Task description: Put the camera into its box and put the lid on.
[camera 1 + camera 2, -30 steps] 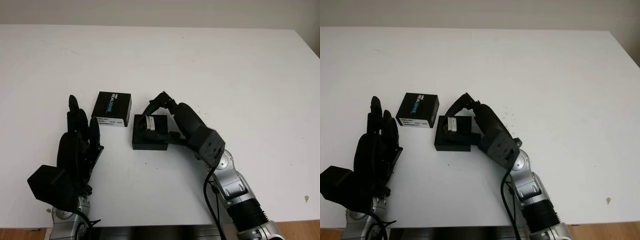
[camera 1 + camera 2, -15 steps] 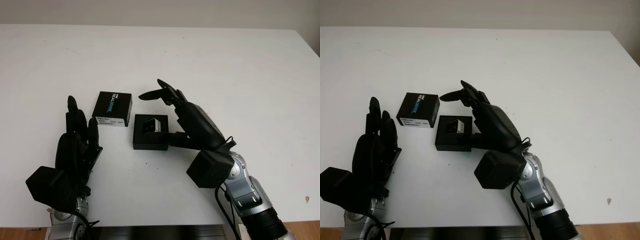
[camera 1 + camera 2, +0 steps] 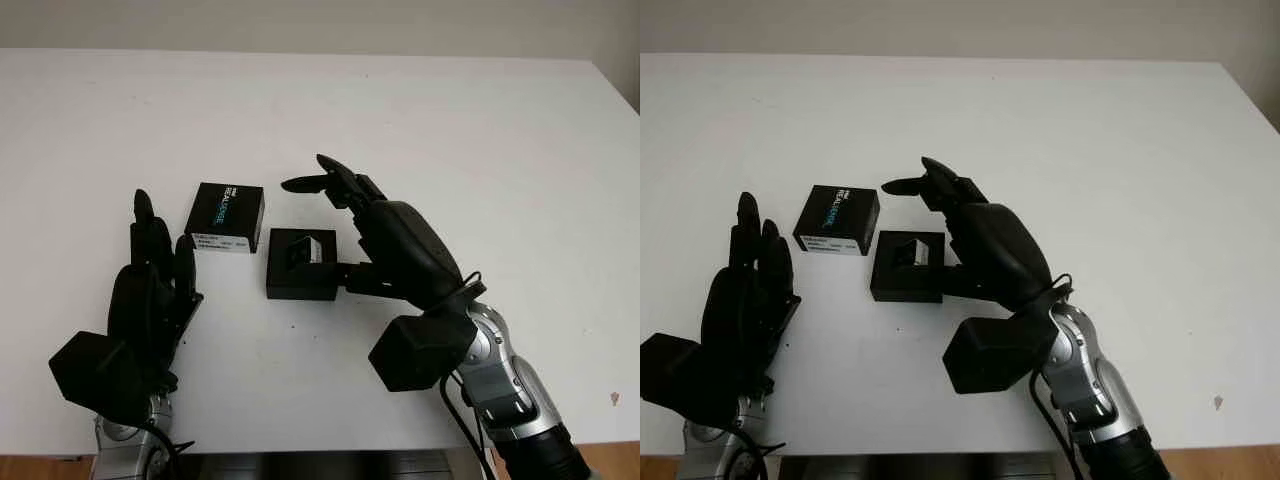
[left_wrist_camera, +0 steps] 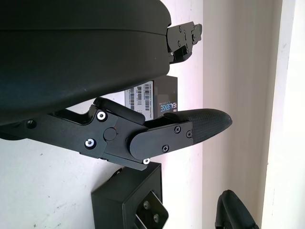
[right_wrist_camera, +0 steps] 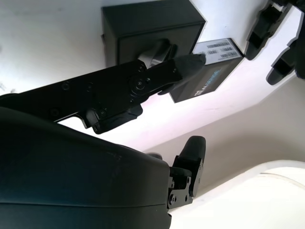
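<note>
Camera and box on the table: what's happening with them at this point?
The camera sits inside the open black box on the white table. The right robot hand is open beside and above the box, holding nothing. The lid, with its printed label, lies on the table just beside the box, not yet on. The left robot hand is open near the table's front edge.

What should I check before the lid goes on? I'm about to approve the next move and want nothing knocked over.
1. Camera in the box: ok, it sits in the open box.
2. Camera fully seated: cannot tell.
3. Right hand free: ok, open, beside and above the box, holding nothing.
4. Lid reachable: ok, it lies on the table just behind and left of the box, untouched.
5. Left hand out of the way: ok, open, near the table's front edge, left of the box.
</note>
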Available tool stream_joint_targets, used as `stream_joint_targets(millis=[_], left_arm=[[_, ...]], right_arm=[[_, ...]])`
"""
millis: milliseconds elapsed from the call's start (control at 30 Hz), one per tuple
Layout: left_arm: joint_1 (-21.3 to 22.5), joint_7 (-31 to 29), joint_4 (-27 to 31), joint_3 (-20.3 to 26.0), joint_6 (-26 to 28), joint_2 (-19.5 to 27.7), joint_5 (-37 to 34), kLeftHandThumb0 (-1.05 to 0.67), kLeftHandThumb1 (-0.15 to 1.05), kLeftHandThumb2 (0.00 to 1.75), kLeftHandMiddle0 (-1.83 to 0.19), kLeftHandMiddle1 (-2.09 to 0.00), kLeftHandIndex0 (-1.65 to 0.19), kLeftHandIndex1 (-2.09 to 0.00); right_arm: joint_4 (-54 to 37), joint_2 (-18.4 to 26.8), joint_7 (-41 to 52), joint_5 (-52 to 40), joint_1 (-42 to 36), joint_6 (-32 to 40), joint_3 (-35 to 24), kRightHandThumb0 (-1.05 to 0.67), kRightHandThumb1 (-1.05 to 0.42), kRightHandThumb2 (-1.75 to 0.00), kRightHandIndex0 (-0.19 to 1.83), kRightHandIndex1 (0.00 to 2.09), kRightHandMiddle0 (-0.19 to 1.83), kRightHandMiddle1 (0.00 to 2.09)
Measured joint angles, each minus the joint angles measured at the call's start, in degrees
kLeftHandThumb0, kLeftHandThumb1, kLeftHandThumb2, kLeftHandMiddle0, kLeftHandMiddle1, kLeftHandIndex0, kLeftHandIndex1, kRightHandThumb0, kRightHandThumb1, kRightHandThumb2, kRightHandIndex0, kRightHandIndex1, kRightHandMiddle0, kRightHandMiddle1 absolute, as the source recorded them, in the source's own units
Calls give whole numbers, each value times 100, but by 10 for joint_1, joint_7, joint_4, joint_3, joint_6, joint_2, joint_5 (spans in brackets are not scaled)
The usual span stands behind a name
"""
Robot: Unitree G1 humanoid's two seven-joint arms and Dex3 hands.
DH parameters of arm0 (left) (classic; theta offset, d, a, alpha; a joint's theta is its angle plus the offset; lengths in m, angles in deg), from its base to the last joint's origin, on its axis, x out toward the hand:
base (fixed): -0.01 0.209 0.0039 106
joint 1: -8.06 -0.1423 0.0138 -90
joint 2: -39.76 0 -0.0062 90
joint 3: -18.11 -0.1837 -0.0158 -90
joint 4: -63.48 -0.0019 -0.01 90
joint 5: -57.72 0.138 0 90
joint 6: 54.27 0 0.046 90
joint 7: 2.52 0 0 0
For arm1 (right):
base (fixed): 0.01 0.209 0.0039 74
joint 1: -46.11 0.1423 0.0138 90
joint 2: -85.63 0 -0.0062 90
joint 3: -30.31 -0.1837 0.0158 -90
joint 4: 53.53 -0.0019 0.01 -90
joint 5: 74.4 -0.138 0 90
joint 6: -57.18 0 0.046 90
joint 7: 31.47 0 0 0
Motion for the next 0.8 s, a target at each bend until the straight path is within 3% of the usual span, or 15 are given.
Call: stream_joint_targets(millis=[333, 800], left_arm=[[5, 0, 0, -1, 0, 0, 0, -65, 105, 62, 19, -2, 19, -1], [9, 8, -7, -7, -1, -13, 4, -65, 105, 62, 19, -1, 19, 0]], right_arm=[[-72, 8, 36, 191, 2, 40, 56, -73, -91, -5, 29, 47, 17, 99], [-88, -21, 118, 339, 83, 104, 90, -73, -94, -6, 32, 48, 35, 96]])
